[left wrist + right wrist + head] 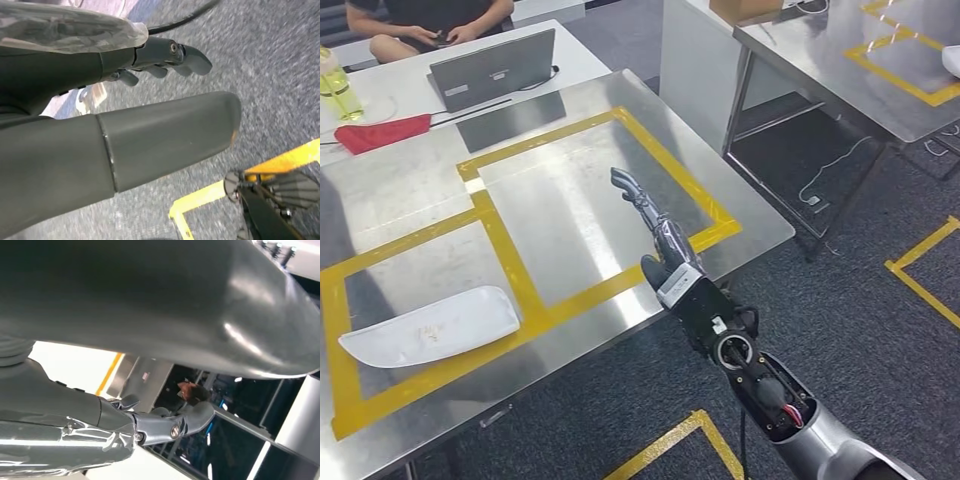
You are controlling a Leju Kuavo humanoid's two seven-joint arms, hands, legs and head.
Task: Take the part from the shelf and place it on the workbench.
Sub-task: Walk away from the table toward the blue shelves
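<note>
The white part (433, 327) already lies flat on the steel table (388, 180), inside the near left yellow-taped box (501, 250), so the placing step looks done and what remains is probably to draw the arm back. The right hand (652, 235) hovers over the larger taped box, fingers extended and holding nothing, well apart from the part. The left hand (166, 57) hangs over the grey carpet, fingers loosely apart and empty. The table's near edge lies just below the right forearm; open carpet toward the robot gives room to retract.
</note>
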